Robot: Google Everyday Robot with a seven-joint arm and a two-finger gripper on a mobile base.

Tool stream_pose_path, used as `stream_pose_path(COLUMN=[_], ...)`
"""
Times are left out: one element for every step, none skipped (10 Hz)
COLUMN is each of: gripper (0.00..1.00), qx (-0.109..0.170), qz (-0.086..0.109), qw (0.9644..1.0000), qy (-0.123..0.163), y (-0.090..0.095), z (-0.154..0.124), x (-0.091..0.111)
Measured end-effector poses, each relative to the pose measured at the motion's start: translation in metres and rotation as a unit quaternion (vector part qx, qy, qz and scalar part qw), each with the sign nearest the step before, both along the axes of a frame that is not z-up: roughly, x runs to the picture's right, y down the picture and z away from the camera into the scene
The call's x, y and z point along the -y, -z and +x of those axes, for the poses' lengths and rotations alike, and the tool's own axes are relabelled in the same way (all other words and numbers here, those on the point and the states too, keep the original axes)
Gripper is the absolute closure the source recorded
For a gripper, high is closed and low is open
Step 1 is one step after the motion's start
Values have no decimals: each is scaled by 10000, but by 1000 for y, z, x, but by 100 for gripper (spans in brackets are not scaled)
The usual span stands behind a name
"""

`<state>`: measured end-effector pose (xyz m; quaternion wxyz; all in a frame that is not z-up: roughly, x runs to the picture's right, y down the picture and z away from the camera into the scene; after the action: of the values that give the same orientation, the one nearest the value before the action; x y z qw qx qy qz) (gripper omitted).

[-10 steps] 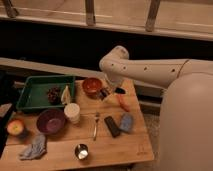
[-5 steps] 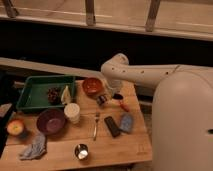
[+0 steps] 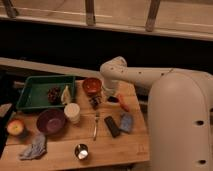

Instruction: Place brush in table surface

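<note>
Although the end effector (image 3: pixel 98 99) hangs over the back of the worktop (image 3: pixel 115 150), just in front of the orange bowl (image 3: pixel 92 85), I cannot tell how it is set. A small dark thing with a pale patch sits right at its tip; I take this for the brush (image 3: pixel 94 102), though whether it is gripped or already resting free I cannot say. A low position would suit the task: a brush brought close to the planks can be left there without dropping or rolling.

The arm (image 3: pixel 145 79) reaches in from the right, its white link running leftward to a rounded elbow behind the bowl, then bending down to the wrist (a steep, nearly vertical approach).

Just right of the end effector lies a red-orange item (image 3: pixel 123 102), perhaps a carrot. Nearer the front are a silver utensil (image 3: pixel 95 125), a black bar (image 3: pixel 112 126) and a grey-blue pad (image 3: pixel 126 121). Left of these stand a pale cup (image 3: pixel 72 112) and a purple bowl (image 3: pixel 50 121), with a green tray (image 3: pixel 30 91) behind them. An apple (image 3: pixel 15 127), a cloth (image 3: pixel 33 148) and a metal cup (image 3: pixel 81 150) fill the left and front edges.
</note>
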<state>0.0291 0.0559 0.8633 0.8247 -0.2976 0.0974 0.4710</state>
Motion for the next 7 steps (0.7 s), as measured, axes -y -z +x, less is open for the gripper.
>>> stream_pose_path(gripper=[76, 64, 56, 45, 36, 28, 26], qx=[107, 216, 263, 307, 341, 343, 349], qz=[-75, -176, -232, -312, -362, -392, -372], qw=[9999, 9996, 9994, 9990, 9987, 9986, 9987], qy=[-4, 16, 28, 45, 55, 74, 95], y=[-3, -6, -8, -12, -15, -17, -19], z=[-7, -16, -20, -24, -27, -30, -33], x=[-4, -10, -13, -18, -21, -22, -20])
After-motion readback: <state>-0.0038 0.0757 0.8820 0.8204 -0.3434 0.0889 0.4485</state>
